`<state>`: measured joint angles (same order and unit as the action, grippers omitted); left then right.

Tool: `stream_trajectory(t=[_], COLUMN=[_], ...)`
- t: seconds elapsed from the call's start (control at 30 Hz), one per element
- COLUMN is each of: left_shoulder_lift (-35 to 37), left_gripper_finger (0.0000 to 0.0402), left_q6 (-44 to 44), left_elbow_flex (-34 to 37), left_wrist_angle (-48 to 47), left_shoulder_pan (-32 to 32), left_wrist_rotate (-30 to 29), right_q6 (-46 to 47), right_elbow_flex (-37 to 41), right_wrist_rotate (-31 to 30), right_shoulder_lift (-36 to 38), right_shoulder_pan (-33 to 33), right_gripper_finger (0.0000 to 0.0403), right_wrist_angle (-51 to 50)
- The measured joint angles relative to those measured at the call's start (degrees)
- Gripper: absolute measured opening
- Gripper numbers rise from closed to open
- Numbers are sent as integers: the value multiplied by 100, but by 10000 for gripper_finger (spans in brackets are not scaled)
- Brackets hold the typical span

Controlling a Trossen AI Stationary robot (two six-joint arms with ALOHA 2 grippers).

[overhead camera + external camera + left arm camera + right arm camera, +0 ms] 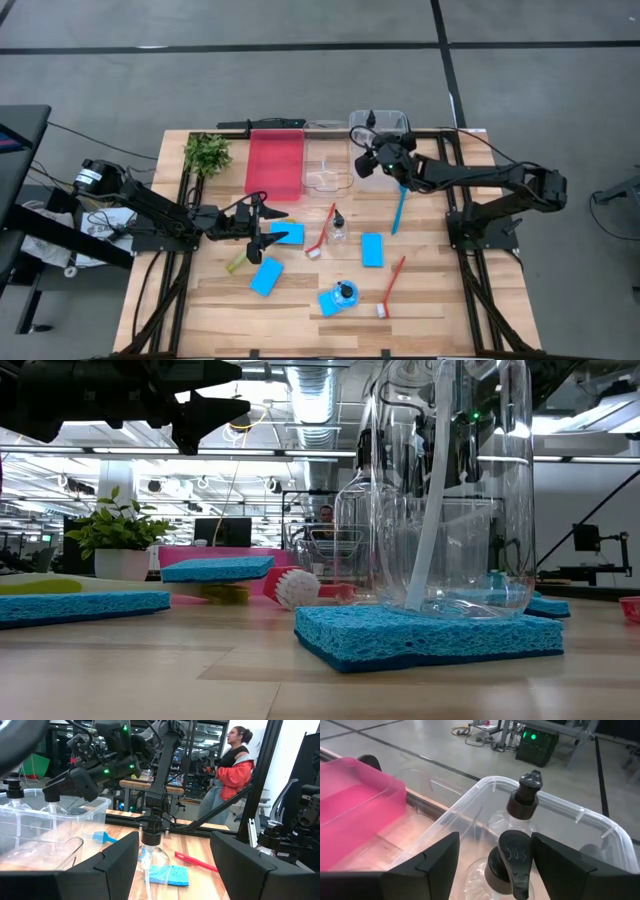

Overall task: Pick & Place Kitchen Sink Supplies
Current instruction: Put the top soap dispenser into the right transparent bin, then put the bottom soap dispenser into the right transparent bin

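Right gripper (492, 857) over the clear rectangular plastic bin (580, 817), fingers spread around, seemingly free of, a black-capped clear bottle (512, 857) standing inside | Left gripper (262, 228) waits open by flat blue sponges (288, 233) | Advice: lift straight up, clearing both caps.

The wooden table (430, 300) carries a leafy plant sprig (207, 152) at its far left corner, with a red tray (275, 165) and clear trays (328, 168) along the far edge. Toward the middle and near edge lie four blue sponges (372, 249), two red brushes (391, 287), a blue brush (399, 212), a yellow-green brush (236, 263) and a small clear bottle (339, 227)
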<state>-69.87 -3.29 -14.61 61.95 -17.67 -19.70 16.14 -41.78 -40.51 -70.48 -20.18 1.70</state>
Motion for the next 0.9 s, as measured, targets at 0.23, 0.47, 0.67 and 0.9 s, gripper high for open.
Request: stream_trajectory(t=[0.23,0.47,0.67,0.9], left_shoulder_lift=[0,0,0,-1], left_gripper_finger=[248,248,248,248], left_q6=[0,0,0,0], left_elbow_flex=[1,1,0,1], left_wrist_angle=[0,0,0,-2], left_shoulder_pan=[0,0,0,0], left_wrist_rotate=[0,0,0,0], right_q6=[-221,-476,-577,-623], right_elbow_flex=[0,0,0,0], right_wrist_rotate=[1,2,20,20], right_shoulder_lift=[2,91,292,700], right_shoulder_pan=[-7,-9,35,105], right_gripper_finger=[240,240,240,240], right_wrist_angle=[-62,-127,-131,-134])
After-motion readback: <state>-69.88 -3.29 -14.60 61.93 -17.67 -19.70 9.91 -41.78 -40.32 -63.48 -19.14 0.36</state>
